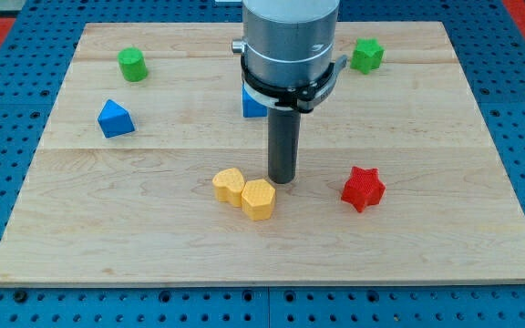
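Observation:
My tip rests on the wooden board near the middle. Just below and left of it sits a yellow hexagonal block, close to touching the rod. A yellow heart-shaped block lies against that block's left side. A red star block stands to the tip's right, well apart from it. Behind the rod, a blue block is mostly hidden by the arm.
A blue triangular block lies at the view's left. A green cylinder-like block sits at the upper left. A green star block is at the upper right. The arm's grey body covers the top centre.

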You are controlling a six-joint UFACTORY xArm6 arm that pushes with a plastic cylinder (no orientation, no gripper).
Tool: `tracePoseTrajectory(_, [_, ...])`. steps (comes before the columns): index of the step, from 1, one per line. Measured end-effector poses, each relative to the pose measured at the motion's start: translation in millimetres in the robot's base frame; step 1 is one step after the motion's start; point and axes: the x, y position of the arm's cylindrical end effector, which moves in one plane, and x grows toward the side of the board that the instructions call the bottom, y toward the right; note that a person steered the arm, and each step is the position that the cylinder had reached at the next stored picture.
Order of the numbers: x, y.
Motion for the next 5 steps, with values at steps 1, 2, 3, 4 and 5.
tracePoseTrajectory(1, [-4.1, 0.0])
tracePoseTrajectory(2, [-8.1, 0.0])
tracePoseTrajectory(3, [-8.9, 0.0])
tracePoseTrajectory(4, [-8.9, 0.0])
tracePoseTrajectory(5, [-9.2, 0.0])
